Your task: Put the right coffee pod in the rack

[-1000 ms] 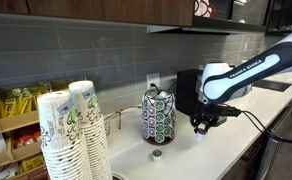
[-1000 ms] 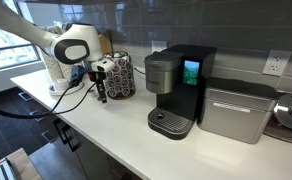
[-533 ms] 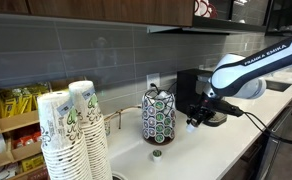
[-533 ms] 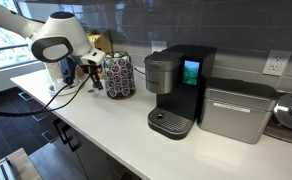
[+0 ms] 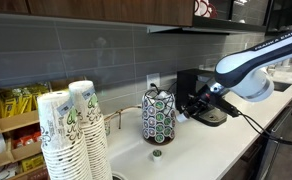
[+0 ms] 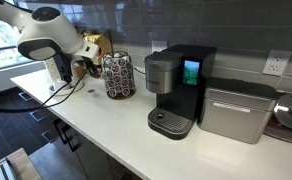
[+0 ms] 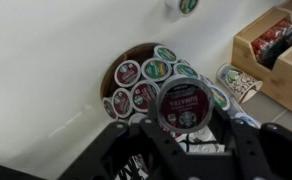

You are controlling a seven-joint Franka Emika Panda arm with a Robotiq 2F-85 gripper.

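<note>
Gripper (image 7: 183, 120) was clamped on the right coffee pod (image 7: 183, 100), lid facing the wrist camera. The rack (image 7: 136, 80) lay just beyond the pod, lower, and close beside it.

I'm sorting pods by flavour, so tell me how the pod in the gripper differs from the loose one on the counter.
Lid: the held pod has a dark reddish lid, while the loose pod has a greenish one. Place: the held pod sits between the fingers of the gripper, close by the rack, while the loose pod lies alone on the white counter. Both are small round capsules with their lids facing the wrist camera.
</note>
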